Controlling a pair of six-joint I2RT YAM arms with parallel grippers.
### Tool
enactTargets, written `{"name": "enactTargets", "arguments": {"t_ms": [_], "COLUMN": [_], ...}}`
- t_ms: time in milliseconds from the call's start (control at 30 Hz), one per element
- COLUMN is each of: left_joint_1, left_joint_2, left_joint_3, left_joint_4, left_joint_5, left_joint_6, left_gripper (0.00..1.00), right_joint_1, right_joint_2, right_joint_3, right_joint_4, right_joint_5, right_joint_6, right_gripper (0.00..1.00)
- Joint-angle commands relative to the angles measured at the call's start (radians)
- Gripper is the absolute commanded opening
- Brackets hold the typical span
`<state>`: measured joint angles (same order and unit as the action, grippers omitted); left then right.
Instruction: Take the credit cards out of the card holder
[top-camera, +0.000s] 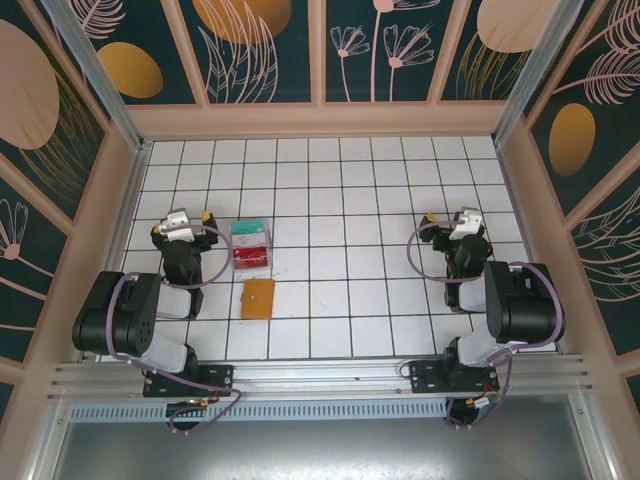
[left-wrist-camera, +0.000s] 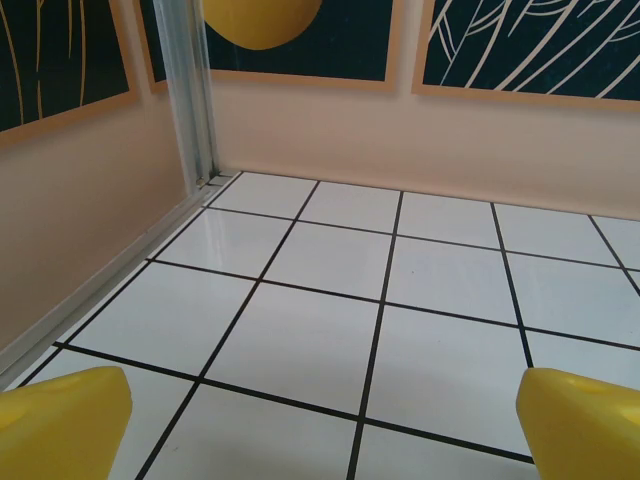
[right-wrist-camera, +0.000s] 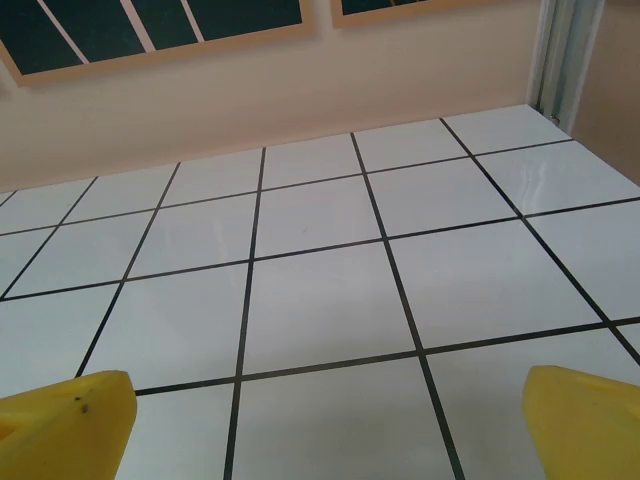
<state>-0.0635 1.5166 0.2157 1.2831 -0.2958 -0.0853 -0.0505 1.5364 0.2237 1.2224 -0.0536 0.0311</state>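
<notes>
Left gripper (left-wrist-camera: 322, 428): yellow fingertips (left-wrist-camera: 60, 425) are sitting wide apart at the bottom of the left wrist view, with nothing between them but bare tile. Right gripper (right-wrist-camera: 325, 425) is reading the same: spread wide, gripping nothing. Both are hovering over the tiled table (top-camera: 350, 200), the left one by the left wall, the right one well over to the right.

Card holder (top-camera: 258, 298) is the clear tiered case, left of centre, just right of the left arm. Credit cards (top-camera: 250, 245) are showing in it. I'm seeing a teal and a red face. They're sitting in the holder, one above the other.

I'm treating the step in hand as opening and checking the holder. I'm planning on pinning one half with the left claw, then pinching a card edge with the right and sliding it out along the sleeve, not lifting.

I'm expecting thin cards to skate on smooth tile. The flat orange item is crowding the near side, and the left arm is boxing in the left side.
</notes>
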Motion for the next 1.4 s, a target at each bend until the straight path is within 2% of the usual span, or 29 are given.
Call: {"name": "enactTargets", "arguments": {"t_ms": [0,533,700,833,900,967,1033,1133,1200,1300,1367], "left_joint_1": [0.007,0.007,0.024,0.025,0.026,0.025,0.025,0.025,0.025,0.025,0.026], "left_joint_2": [0.005,0.004,0.003,-0.032,-0.130,-0.216,-0.262,-0.309,-0.337,-0.395,-0.444], "left_joint_3": [-0.006,-0.002,0.011,0.020,0.092,0.232,0.356,0.482,0.524,0.538,0.529], "left_joint_4": [0.044,0.038,0.004,-0.024,-0.246,-0.582,-0.833,-1.107,-1.205,-1.279,-1.309], "left_joint_5": [0.002,0.004,0.045,0.020,-0.018,-0.107,-0.095,-0.107,-0.088,0.023,0.098], "left_joint_6": [0.010,0.007,-0.001,-0.006,-0.031,-0.136,-0.194,-0.350,-0.406,-0.450,-0.468], "left_gripper": [0.99,0.99,0.99,0.99,0.99,0.99,0.99,0.99,0.99,0.99,0.99], "right_joint_1": [0.005,0.005,0.002,0.004,0.005,0.005,0.005,0.003,0.001,0.000,0.001], "right_joint_2": [0.002,0.002,0.002,-0.003,-0.053,-0.136,-0.209,-0.305,-0.357,-0.409,-0.416], "right_joint_3": [0.017,0.018,0.017,0.017,0.036,0.099,0.151,0.164,0.188,0.264,0.313], "right_joint_4": [0.009,0.009,0.010,0.009,-0.061,-0.261,-0.416,-0.481,-0.533,-0.680,-0.751], "right_joint_5": [-0.002,-0.003,-0.007,-0.002,0.014,0.045,0.064,0.052,0.041,0.042,-0.026], "right_joint_6": [-0.014,-0.014,-0.013,-0.013,-0.007,0.023,0.070,0.144,0.219,0.361,0.397], "right_gripper": [0.99,0.99,0.99,0.99,0.99,0.99,0.99,0.99,0.99,0.99,0.99]}}
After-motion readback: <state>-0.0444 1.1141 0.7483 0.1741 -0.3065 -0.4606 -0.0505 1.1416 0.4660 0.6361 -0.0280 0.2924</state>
